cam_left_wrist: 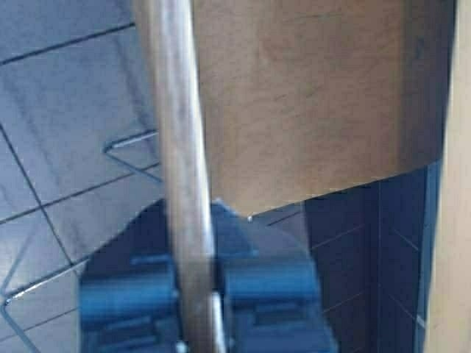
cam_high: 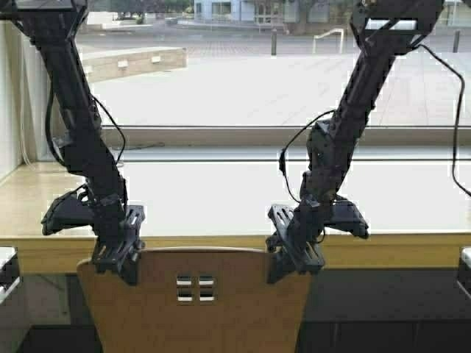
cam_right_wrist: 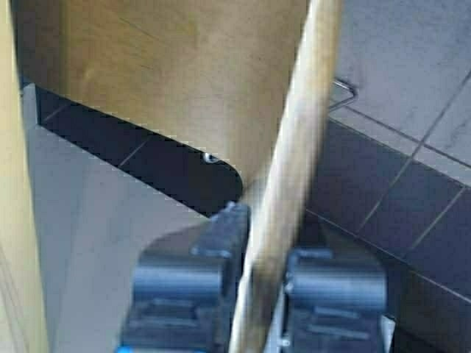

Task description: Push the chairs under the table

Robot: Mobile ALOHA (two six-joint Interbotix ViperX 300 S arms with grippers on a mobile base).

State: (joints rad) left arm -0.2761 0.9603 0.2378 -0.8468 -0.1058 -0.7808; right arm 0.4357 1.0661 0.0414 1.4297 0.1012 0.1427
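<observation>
One tan plywood chair (cam_high: 195,305) with four square cutouts stands in front of me, its backrest top just below the table's tan front edge (cam_high: 221,241). My left gripper (cam_high: 118,261) is shut on the backrest's top left corner. My right gripper (cam_high: 294,261) is shut on the top right corner. In the left wrist view the backrest edge (cam_left_wrist: 176,169) runs between the fingers (cam_left_wrist: 268,283), with the seat (cam_left_wrist: 309,103) beyond. In the right wrist view the backrest edge (cam_right_wrist: 291,198) sits between the fingers (cam_right_wrist: 188,279), above the seat (cam_right_wrist: 176,66).
The long pale table top (cam_high: 235,195) runs along a window sill (cam_high: 294,136). Dark tiled floor (cam_left_wrist: 66,147) and chrome chair legs (cam_left_wrist: 125,143) show under the seat. Parts of my frame sit at both lower edges (cam_high: 6,268).
</observation>
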